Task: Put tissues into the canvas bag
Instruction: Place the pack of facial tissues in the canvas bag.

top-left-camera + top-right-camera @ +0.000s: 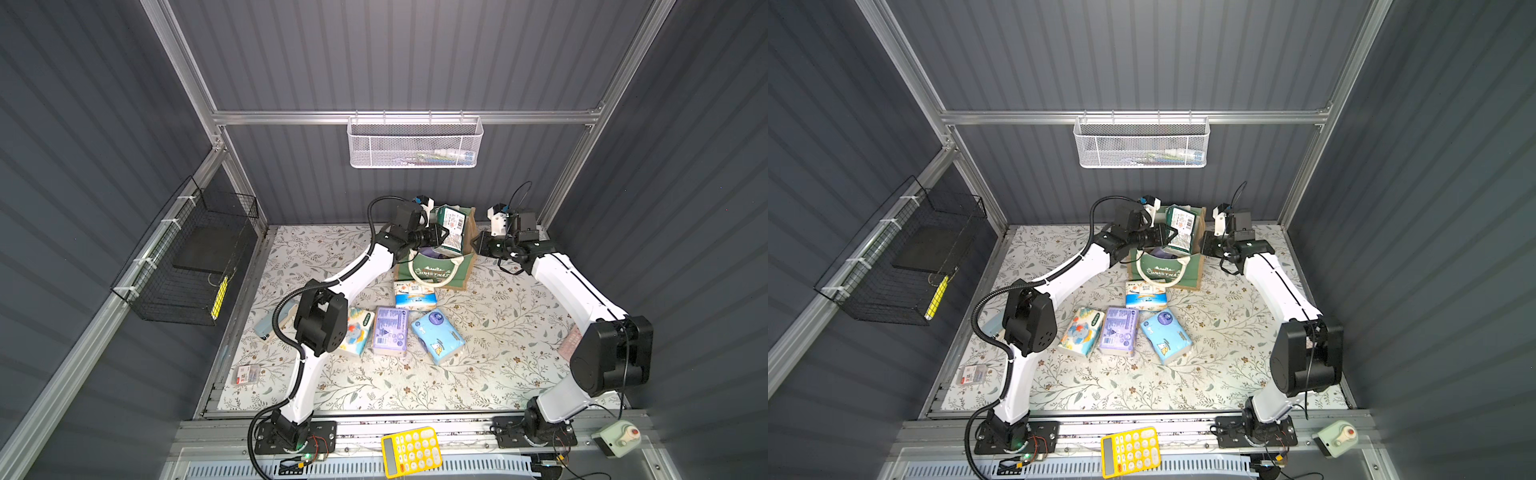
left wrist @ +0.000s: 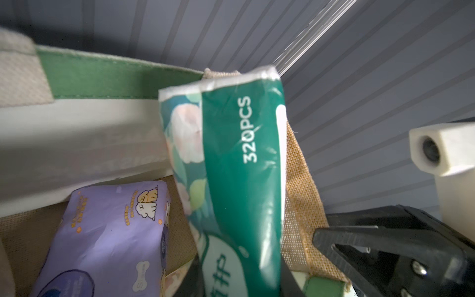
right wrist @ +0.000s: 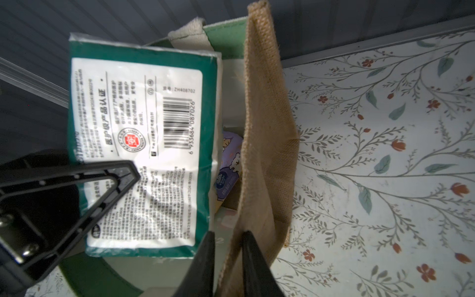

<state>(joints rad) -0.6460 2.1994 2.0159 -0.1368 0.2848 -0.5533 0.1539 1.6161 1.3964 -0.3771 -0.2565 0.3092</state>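
Note:
The canvas bag (image 1: pixel 432 272) stands open at the back of the table, green front with white lettering towards me. My left gripper (image 1: pixel 439 233) is shut on a dark green tissue pack (image 1: pixel 451 224), held upright in the bag's mouth beside the jute side wall (image 3: pixel 267 128). In the left wrist view the green pack (image 2: pixel 239 180) fills the jaws of the left gripper (image 2: pixel 239 282). A lavender pack (image 2: pixel 110 231) lies inside the bag. My right gripper (image 3: pixel 227 234) is closing on the jute wall's edge. Three packs lie in a row: cartoon-printed (image 1: pixel 357 330), purple-white (image 1: pixel 390 330) and light blue (image 1: pixel 437 334). A white-blue-orange pack (image 1: pixel 414 295) lies before the bag.
A white mesh basket (image 1: pixel 414 143) hangs on the back rail. A black wire basket (image 1: pixel 195 257) is fixed to the left wall. A yellow calculator (image 1: pixel 411 451) lies on the front ledge. A pink calculator (image 1: pixel 569 343) peeks out behind the right arm. A small box (image 1: pixel 247 374) sits front left.

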